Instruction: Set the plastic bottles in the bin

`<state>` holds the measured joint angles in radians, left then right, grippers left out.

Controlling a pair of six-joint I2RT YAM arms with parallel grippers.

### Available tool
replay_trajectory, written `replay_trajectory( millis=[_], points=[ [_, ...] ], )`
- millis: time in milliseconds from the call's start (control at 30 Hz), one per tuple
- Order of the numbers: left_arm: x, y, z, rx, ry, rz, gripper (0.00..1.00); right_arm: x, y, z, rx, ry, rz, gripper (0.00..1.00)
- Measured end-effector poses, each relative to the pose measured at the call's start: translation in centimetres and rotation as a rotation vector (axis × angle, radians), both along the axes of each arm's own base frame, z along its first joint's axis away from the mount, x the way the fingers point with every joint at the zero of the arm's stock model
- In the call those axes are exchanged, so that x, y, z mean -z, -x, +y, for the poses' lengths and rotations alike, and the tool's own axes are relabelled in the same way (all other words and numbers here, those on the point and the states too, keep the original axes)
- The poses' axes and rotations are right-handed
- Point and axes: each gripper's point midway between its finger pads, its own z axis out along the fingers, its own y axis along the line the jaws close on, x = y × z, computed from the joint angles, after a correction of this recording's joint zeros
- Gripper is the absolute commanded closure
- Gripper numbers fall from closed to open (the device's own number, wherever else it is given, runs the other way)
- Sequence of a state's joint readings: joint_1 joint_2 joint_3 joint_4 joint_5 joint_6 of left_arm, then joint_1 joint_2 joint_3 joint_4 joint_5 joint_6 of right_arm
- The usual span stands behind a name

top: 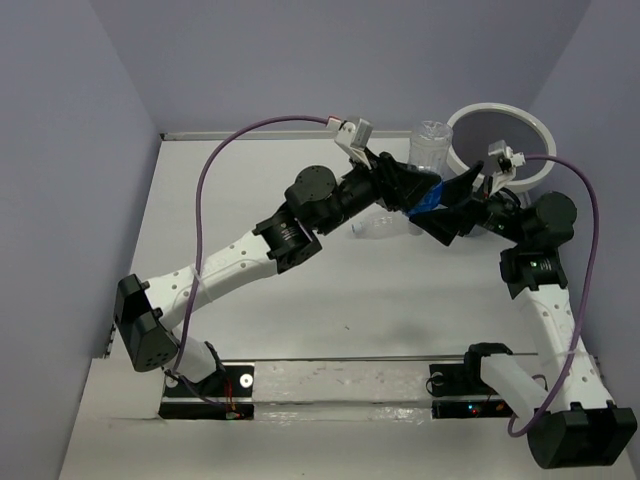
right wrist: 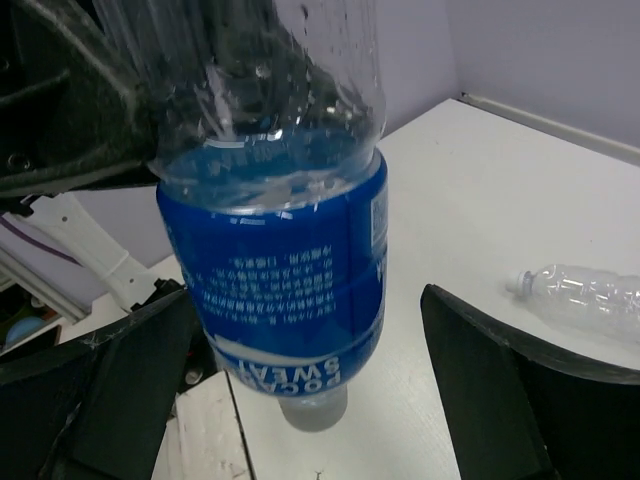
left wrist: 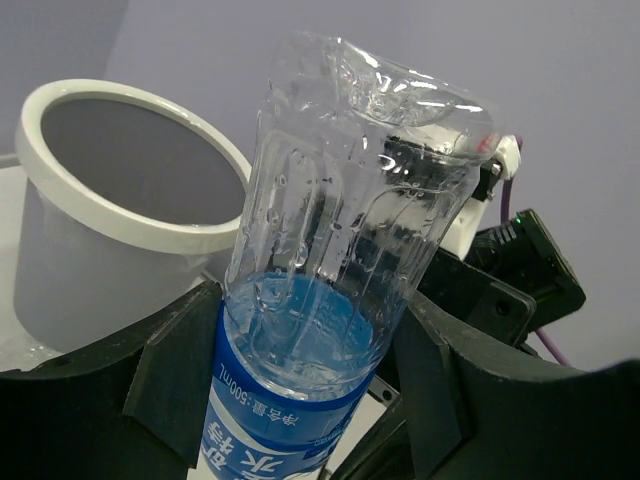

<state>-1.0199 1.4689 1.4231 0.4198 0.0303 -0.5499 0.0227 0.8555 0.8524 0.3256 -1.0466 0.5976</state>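
Observation:
My left gripper [top: 408, 190] is shut on the blue-labelled bottle [top: 430, 160] and holds it upside down, cap toward the table, just left of the bin [top: 546, 140]. In the left wrist view the bottle [left wrist: 340, 230] stands between the dark fingers [left wrist: 180, 370], with the grey, white-rimmed bin [left wrist: 90, 250] behind on the left. My right gripper [top: 455, 205] is open, its jaws standing on either side of the same bottle [right wrist: 280, 260] with a gap showing on the right. A plain clear bottle [top: 385, 226] lies on the table below the grippers and also shows in the right wrist view [right wrist: 590, 295].
The bin stands at the back right corner, against the purple walls. The two arms meet closely in front of it. The right wrist's camera and cable [left wrist: 505, 160] show right behind the held bottle.

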Motion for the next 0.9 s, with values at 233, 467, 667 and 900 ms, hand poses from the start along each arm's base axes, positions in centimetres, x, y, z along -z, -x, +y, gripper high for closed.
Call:
replay_trajectory(
  millis=[233,467,667,900],
  points=[
    [1.0,0.9,-0.6,0.065,0.005,0.013,0.55,-0.2,-0.4,1.6,-0.035,0.004,-0.012,0.43],
    [1.0,0.1,0.4,0.028,0.017,0.004,0.06,-0.6,-0.7,2.1,-0.016,0.0,-0.023,0.64],
    [1.5,-2.0,7.1,-0.175,-0.028,0.031,0.01,-2.2,-4.7,0.3,0.188,-0.037,-0.026,0.64],
    [0.4,-2.2,16.4,-0.445,-0.035,-0.007,0.01,-4.4,-11.1,-4.4,0.576,-0.016,-0.082,0.64]
  ],
)
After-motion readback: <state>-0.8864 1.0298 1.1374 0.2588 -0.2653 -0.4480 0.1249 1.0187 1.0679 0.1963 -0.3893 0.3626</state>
